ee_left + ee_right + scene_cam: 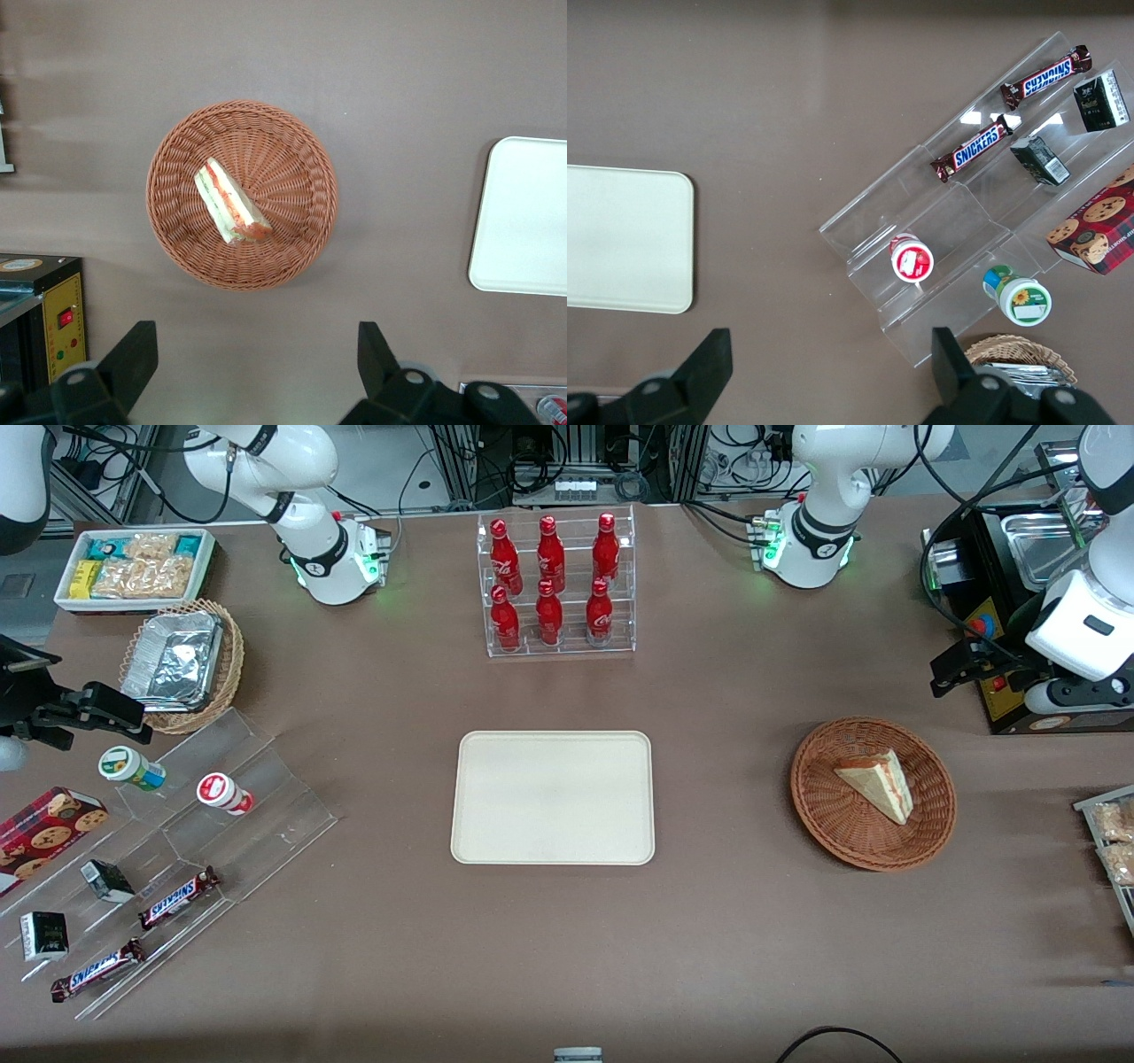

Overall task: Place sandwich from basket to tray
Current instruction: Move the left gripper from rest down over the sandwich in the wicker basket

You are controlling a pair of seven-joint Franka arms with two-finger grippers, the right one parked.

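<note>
While the sandwich lies in the reddish wicker basket, toward the working arm's end of the table, the tray sits bare mid-table, well apart from the basket. Left gripper hovers above the table just beside the basket, fingers spread wide, holding nothing. Sandwich filling edge faces up.

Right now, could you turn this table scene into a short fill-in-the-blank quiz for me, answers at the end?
1. The sandwich lies in the round woven ____.
2. The tray has ____ on it.
3. The gripper hangs above the table with its fingers ____, holding nothing.
4. The clear rack farther from the front camera than the tray holds ____ red bottles.

Answers: basket; nothing; open; six
</note>
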